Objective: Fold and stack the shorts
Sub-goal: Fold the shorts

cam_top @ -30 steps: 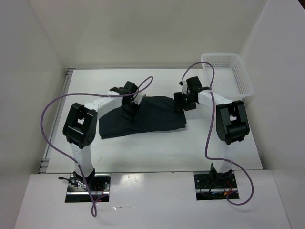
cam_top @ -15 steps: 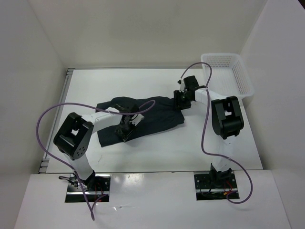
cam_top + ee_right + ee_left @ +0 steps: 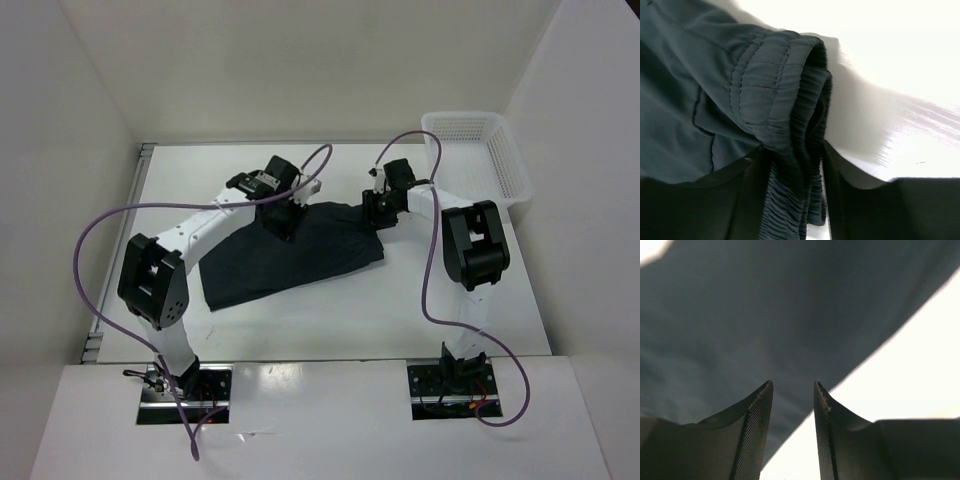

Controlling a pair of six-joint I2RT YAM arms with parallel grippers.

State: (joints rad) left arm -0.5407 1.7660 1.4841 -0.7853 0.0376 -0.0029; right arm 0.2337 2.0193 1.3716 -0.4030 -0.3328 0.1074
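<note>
The dark shorts (image 3: 290,258) lie flat across the middle of the white table, wider than the basket. My right gripper (image 3: 375,212) is at their far right corner. In the right wrist view the gathered elastic waistband (image 3: 785,75) is bunched between the fingers, and my right gripper (image 3: 787,152) is closing on it. My left gripper (image 3: 281,222) hovers over the far edge of the shorts. In the left wrist view my left gripper (image 3: 792,384) stands open with nothing between its fingers, above the edge of the shorts (image 3: 765,315) and the bare table.
A white mesh basket (image 3: 512,170) stands at the back right corner, just beyond the right arm. White walls close the table on the left, back and right. Purple cables loop off both arms.
My right gripper is closing on the waistband. My left gripper swung toward the near side over the shorts, then came back to their far edge; the cloth's far left flap no longer lies spread out.
</note>
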